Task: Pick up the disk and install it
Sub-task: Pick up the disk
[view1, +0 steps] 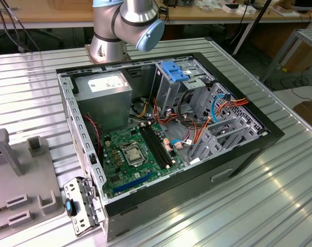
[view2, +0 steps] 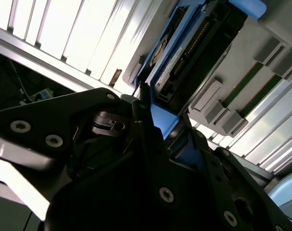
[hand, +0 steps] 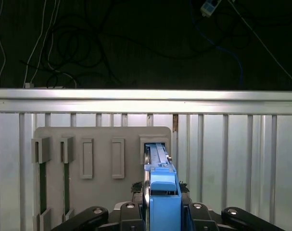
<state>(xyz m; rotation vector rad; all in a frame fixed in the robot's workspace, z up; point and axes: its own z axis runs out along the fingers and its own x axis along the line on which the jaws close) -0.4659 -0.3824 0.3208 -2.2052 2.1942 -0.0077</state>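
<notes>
The disk (hand: 162,185), a dark drive in a bright blue carrier, stands on edge in a slot of the grey holder (hand: 102,144). In both wrist views my gripper (hand: 161,191) sits over its near end, with a black finger pressed against each side of the blue carrier. The second wrist view shows the disk (view2: 194,53) from close up, running away from the gripper (view2: 167,125) into the grey holder (view2: 261,53). In the exterior view the grey holder (view1: 22,180) lies at the exterior view's left, beside the open computer case (view1: 166,128).
Inside the case are a green motherboard (view1: 135,154), a power supply (view1: 102,90), loose cables and a drive cage topped by a pale blue bracket (view1: 175,70). A silver plate with a blue tab (view1: 78,206) lies by the case corner. The arm's base (view1: 125,25) stands behind.
</notes>
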